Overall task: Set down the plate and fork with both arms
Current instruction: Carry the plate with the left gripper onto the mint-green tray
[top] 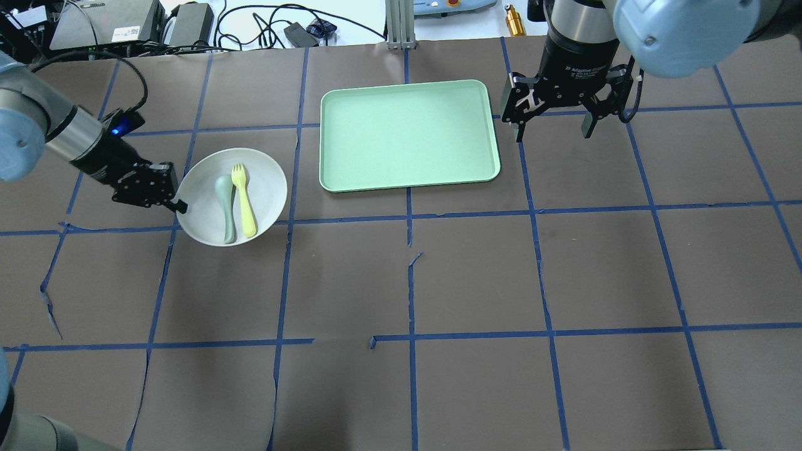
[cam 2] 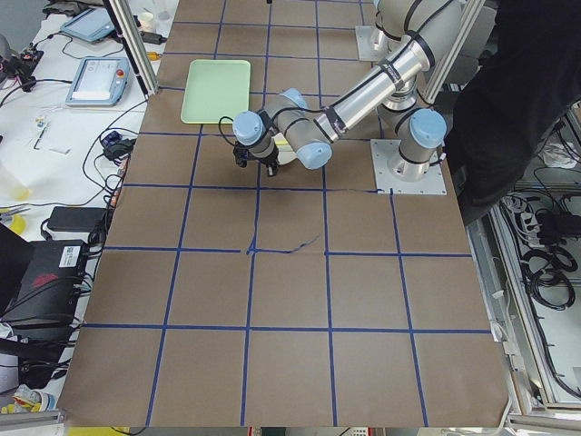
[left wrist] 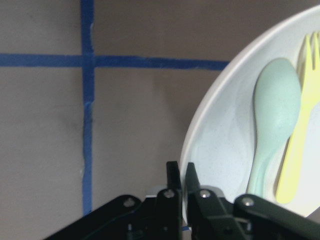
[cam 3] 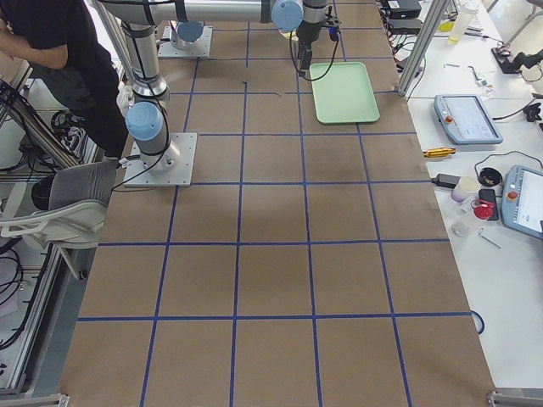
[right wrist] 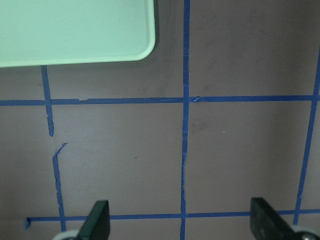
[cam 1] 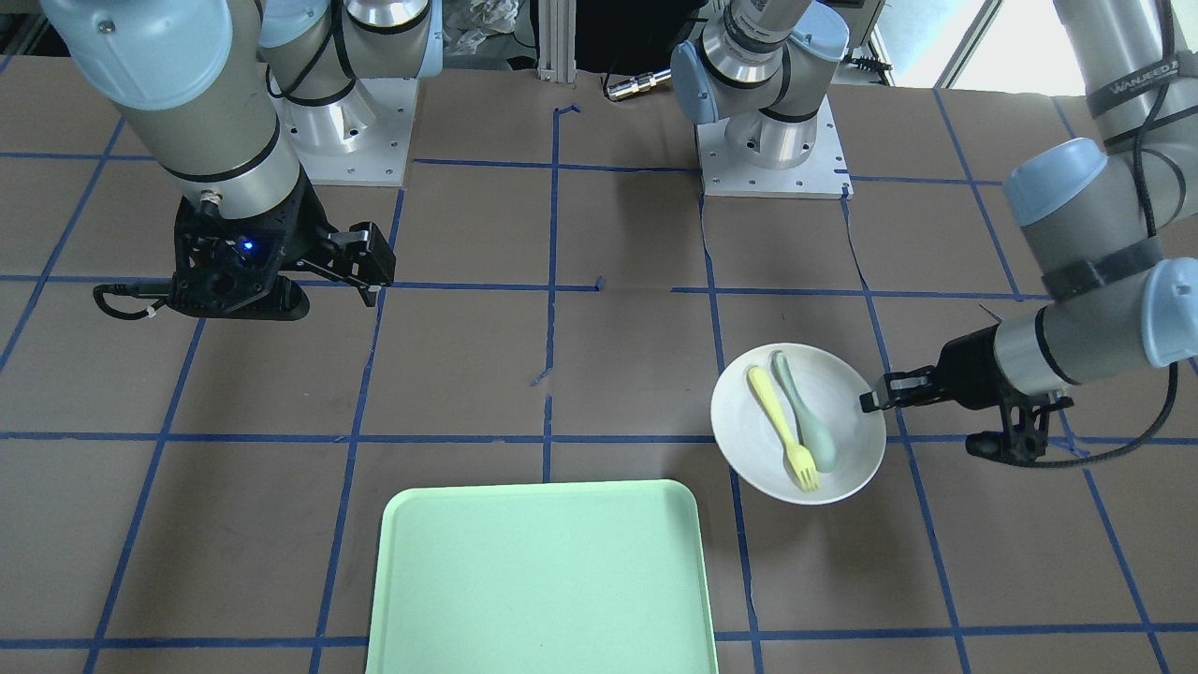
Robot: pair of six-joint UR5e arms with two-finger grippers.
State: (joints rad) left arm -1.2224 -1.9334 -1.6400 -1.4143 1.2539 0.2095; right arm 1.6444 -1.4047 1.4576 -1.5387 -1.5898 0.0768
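The off-white plate (top: 266,181) sits at the table's left side, left of the tray. The pale yellow fork (top: 244,203) lies in it beside a grey-green spoon (top: 226,207). My left gripper (top: 178,205) is shut on the plate's outer rim. In the left wrist view its fingers (left wrist: 173,182) pinch the rim of the plate (left wrist: 225,135), with the fork (left wrist: 300,150) and spoon (left wrist: 272,120) beyond them. My right gripper (top: 554,133) is open and empty, hanging over bare table just right of the tray. The right wrist view shows its gripper (right wrist: 181,222) with the jaws wide apart.
The mint-green tray (top: 407,134) lies at the far middle of the table, its corner (right wrist: 75,30) also visible in the right wrist view. Brown paper with blue tape lines covers the table. Cables and equipment lie beyond the far edge.
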